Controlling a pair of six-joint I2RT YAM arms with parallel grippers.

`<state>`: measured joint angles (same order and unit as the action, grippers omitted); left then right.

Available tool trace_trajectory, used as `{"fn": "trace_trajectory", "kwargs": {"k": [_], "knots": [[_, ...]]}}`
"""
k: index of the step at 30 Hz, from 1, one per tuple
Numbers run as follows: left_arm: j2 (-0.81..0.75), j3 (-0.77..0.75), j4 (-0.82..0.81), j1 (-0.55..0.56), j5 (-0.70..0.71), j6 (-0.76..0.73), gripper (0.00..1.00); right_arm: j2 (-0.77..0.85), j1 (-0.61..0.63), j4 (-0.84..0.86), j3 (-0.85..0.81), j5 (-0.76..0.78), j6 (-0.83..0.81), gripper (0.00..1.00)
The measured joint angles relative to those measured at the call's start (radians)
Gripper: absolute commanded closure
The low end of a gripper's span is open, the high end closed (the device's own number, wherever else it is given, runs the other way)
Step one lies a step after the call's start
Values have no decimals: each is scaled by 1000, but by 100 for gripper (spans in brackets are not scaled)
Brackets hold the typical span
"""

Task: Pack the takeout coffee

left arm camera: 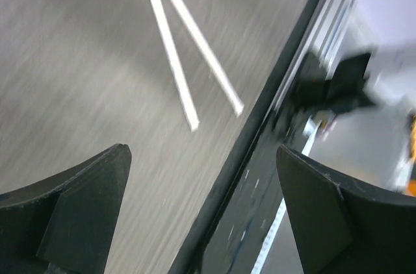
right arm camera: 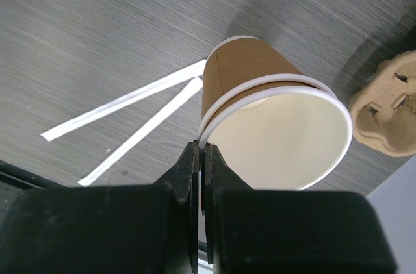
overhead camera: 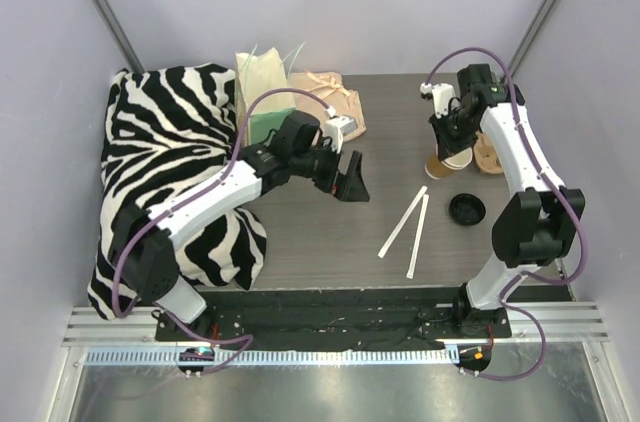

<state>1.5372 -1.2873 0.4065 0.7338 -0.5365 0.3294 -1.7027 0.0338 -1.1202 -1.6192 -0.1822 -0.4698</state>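
Note:
No cup with a black lid on it is in view. Two nested kraft-brown paper cups [right arm camera: 260, 79] with a bare pale inside hang tilted from my right gripper [right arm camera: 202, 152], which is shut on the inner cup's white rim. In the top view the cups [overhead camera: 447, 163] sit under that gripper [overhead camera: 452, 145] at the right back of the table. A loose black lid [overhead camera: 467, 208] lies on the table in front of them. My left gripper [overhead camera: 347, 178] hovers open and empty over the table's middle; its jaws stand wide apart in the left wrist view [left arm camera: 203, 157].
Two white paper strips [overhead camera: 405, 224] lie near the middle front and also show in both wrist views [left arm camera: 188, 47] [right arm camera: 130, 115]. A pulp cup carrier [overhead camera: 490, 154] sits right of the cups. Kraft paper bags [overhead camera: 315, 94] stand at the back. A zebra-striped cloth [overhead camera: 170, 142] covers the left.

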Motion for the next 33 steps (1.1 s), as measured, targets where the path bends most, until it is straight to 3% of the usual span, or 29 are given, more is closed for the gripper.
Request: {"fn": "trace_trajectory", "kwargs": {"k": [9, 15, 19, 21, 33], "knots": [[270, -117, -382, -2, 40, 454, 3, 87, 53, 29, 106, -30, 36, 99], [445, -179, -555, 5, 58, 715, 25, 117, 56, 35, 158, -39, 38, 99], [525, -202, -634, 12, 58, 837, 49, 163, 56, 43, 180, -55, 43, 99], [550, -207, -672, 17, 57, 887, 56, 180, 56, 45, 188, -58, 47, 99], [579, -268, -747, 54, 58, 969, 58, 185, 56, 49, 192, -106, 55, 99]]}}
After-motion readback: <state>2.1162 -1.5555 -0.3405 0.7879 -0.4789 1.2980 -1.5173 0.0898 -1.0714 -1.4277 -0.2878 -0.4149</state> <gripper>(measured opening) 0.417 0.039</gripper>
